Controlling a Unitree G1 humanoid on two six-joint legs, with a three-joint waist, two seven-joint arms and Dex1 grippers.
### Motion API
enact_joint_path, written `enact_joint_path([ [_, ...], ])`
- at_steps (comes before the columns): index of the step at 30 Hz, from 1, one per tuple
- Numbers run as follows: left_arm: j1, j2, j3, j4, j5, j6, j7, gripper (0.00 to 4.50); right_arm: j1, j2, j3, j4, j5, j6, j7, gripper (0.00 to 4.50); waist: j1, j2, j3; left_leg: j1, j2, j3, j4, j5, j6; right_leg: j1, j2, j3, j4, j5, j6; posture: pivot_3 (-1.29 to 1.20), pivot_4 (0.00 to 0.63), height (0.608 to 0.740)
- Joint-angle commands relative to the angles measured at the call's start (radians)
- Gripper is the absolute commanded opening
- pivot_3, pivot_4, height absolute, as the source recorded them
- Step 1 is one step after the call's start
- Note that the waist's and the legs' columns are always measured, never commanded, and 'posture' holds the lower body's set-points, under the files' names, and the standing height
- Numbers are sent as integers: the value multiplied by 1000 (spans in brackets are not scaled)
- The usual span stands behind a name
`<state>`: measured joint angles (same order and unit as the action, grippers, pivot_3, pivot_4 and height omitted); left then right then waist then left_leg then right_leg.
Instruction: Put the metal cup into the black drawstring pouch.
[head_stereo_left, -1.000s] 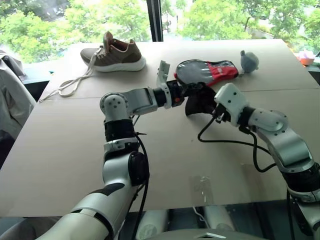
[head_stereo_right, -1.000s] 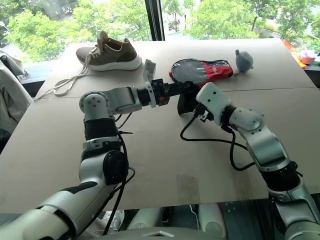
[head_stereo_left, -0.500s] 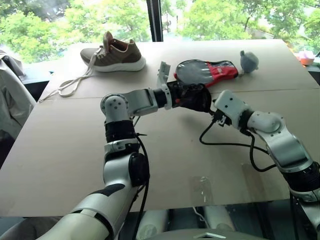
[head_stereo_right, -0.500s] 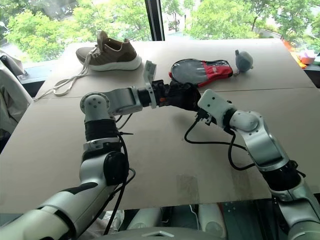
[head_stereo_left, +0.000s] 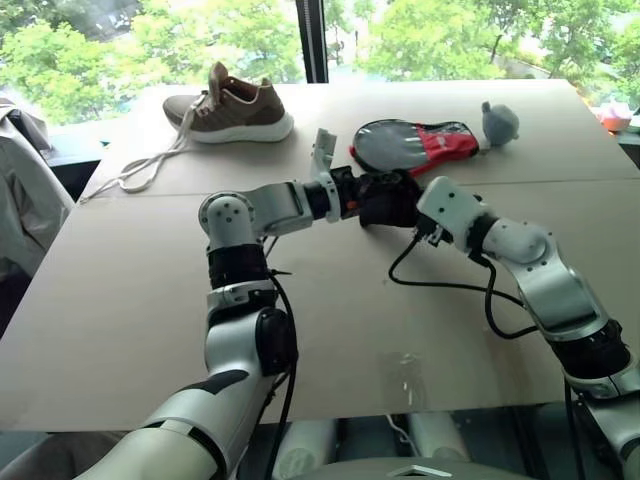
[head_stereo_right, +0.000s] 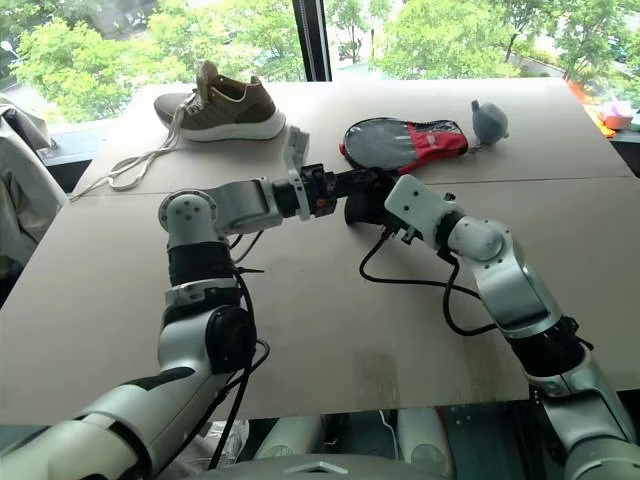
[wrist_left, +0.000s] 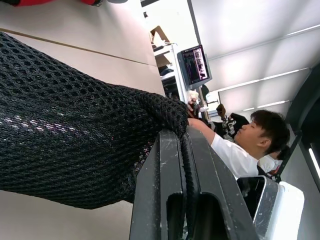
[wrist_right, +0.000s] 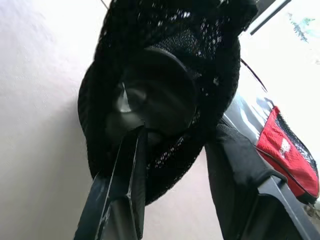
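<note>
Nearest the robot is bare brown cardboard-covered tabletop (head_stereo_left: 130, 330), with a black cable (head_stereo_left: 450, 288) looping off the right forearm. Mid-table both arms meet at the small black mesh drawstring pouch (head_stereo_left: 385, 200), held up off the surface.

Left gripper (head_stereo_left: 372, 186): fingers pressed flat together, pinching the pouch's edge fabric; the left wrist view shows the mesh caught between the two black fingers (wrist_left: 165, 195).

Right gripper (wrist_right: 175, 165): fingers part-way apart, one finger (wrist_right: 131, 170) over the pouch's mouth, the other (wrist_right: 235, 165) outside against the fabric. Cannot tell if it grips the rim or only touches it.

Shiny silver steel cup (wrist_right: 155, 102): sits inside the pouch, round dark metal with a bright glint visible through the opening in the right wrist view. From the head views the cup is hidden by the mesh.

Just beyond the pouch: flat paddle-shaped case, black mesh and red fabric (head_stereo_left: 425, 143), lying on the table, near the pouch but apart. Right of it a grey-blue pear-shaped object (head_stereo_left: 498, 122). Far left a brown knit sneaker with white sole (head_stereo_left: 228, 108), long white lace (head_stereo_left: 150, 165) trailing toward the table's left edge. Behind, window with green trees (head_stereo_left: 100, 50).

Left wrist view background: a person in a white shirt (wrist_left: 235, 150), and a monitor (wrist_left: 195, 65).
</note>
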<state>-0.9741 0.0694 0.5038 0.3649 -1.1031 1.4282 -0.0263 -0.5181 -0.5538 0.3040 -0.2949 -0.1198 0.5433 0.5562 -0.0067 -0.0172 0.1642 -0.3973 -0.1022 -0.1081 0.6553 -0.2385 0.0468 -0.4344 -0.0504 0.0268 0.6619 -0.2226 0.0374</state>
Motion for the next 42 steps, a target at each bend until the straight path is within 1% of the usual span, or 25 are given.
enact_joint_path([
  [1, -10, -9, 2, -24, -22, 0, -8, 0, -14, -13, 23, -1, -78, -54, -22, 1805, -2, 0, 0, 0, 0, 0, 0, 0, 0, 0, 0, 0, 0, 0, 0, 0, 150, 740],
  [5, -13, -8, 8, -23, -26, 2, -5, 0, -18, -35, 38, 24, -150, -122, -39, 1805, -1, 0, 0, 0, 0, 0, 0, 0, 0, 0, 0, 0, 0, 0, 0, 0, 150, 740],
  [7, -10, -3, 8, -20, -20, 0, -6, 0, -6, -36, 25, 22, -170, -154, -53, 1805, -1, 0, 0, 0, 0, 0, 0, 0, 0, 0, 0, 0, 0, 0, 0, 0, 150, 740],
  [12, -7, -6, 13, -23, -23, -4, 1, 0, 31, -33, -42, -41, -170, -181, -71, 1805, -1, 0, 0, 0, 0, 0, 0, 0, 0, 0, 0, 0, 0, 0, 0, 0, 150, 740],
  [15, -6, -8, 17, -21, -23, -5, 5, 0, 39, -34, -59, -79, -165, -203, -62, 1805, 0, 0, 0, 0, 0, 0, 0, 0, 0, 0, 0, 0, 0, 0, 0, 0, 150, 740],
  [25, -6, -11, 21, -16, -22, -3, 5, 0, 36, -52, -1, -54, -211, -325, -4, 1805, 0, 0, 0, 0, 0, 0, 0, 0, 0, 0, 0, 0, 0, 0, 0, 0, 150, 740],
  [31, -4, -13, 22, -29, -27, 4, 5, 0, 39, -45, 15, -10, -225, -311, 41, 1805, 0, 0, 0, 0, 0, 0, 0, 0, 0, 0, 0, 0, 0, 0, 0, 0, 150, 740],
  [39, -5, -14, 17, -35, -29, 12, -2, 0, -2, 5, 29, 60, -243, -225, 74, 1805, -1, 0, 0, 0, 0, 0, 0, 0, 0, 0, 0, 0, 0, 0, 0, 0, 150, 740],
  [42, -3, -20, 15, -38, -32, 17, -1, 0, -17, 9, 43, 82, -266, -229, 77, 1805, -1, 0, 0, 0, 0, 0, 0, 0, 0, 0, 0, 0, 0, 0, 0, 0, 150, 740],
])
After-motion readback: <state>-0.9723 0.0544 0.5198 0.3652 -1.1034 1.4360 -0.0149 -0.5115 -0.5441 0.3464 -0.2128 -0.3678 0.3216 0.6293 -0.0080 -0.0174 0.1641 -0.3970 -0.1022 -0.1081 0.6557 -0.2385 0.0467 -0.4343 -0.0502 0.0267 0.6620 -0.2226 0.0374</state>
